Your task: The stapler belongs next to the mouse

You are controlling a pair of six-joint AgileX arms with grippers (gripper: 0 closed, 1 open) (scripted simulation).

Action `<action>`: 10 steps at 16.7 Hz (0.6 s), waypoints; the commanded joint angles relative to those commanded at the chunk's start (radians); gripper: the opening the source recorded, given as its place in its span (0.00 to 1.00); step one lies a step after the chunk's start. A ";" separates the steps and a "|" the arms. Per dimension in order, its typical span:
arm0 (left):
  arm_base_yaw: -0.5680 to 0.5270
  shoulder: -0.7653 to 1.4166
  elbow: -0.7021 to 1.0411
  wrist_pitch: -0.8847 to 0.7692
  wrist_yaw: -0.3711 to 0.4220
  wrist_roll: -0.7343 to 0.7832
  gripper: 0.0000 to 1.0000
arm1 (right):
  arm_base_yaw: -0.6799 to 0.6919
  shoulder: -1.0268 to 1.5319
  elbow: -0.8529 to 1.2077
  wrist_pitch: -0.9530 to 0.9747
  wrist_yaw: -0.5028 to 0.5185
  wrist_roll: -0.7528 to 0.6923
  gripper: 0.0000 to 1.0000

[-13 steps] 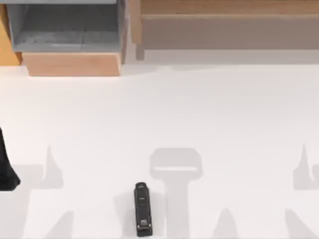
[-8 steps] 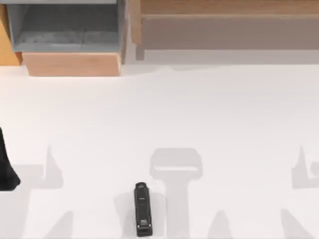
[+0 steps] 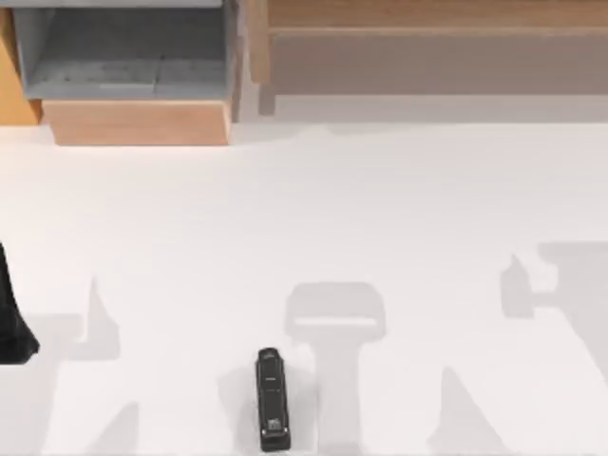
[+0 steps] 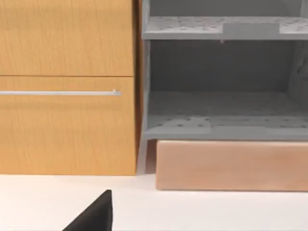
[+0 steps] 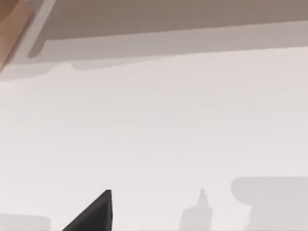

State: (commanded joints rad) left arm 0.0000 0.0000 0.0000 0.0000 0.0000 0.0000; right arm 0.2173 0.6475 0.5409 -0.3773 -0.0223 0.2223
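The stapler (image 3: 273,399) is a slim black bar with tiny pale marks, unreadable. It lies alone on the white table (image 3: 313,218). Can't tell how open my grippers are.

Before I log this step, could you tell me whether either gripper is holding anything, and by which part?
Nothing is held. The stapler lies flat on the table near its front edge, with no gripper touching it.

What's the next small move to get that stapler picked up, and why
Probably bring the right arm in over the stapler. It lies untouched near the table's front edge, and the left gripper sits parked at the table's left edge.
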 joint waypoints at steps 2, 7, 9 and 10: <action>0.000 0.000 0.000 0.000 0.000 0.000 1.00 | 0.075 0.211 0.154 -0.112 -0.014 0.074 1.00; 0.000 0.000 0.000 0.000 0.000 0.000 1.00 | 0.290 0.755 0.537 -0.389 -0.051 0.280 1.00; 0.000 0.000 0.000 0.000 0.000 0.000 1.00 | 0.381 0.956 0.677 -0.485 -0.059 0.362 1.00; 0.000 0.000 0.000 0.000 0.000 0.000 1.00 | 0.426 1.049 0.744 -0.529 -0.061 0.401 1.00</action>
State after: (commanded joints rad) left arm 0.0000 0.0000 0.0000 0.0000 0.0000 0.0000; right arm 0.6433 1.6960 1.2849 -0.9058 -0.0833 0.6233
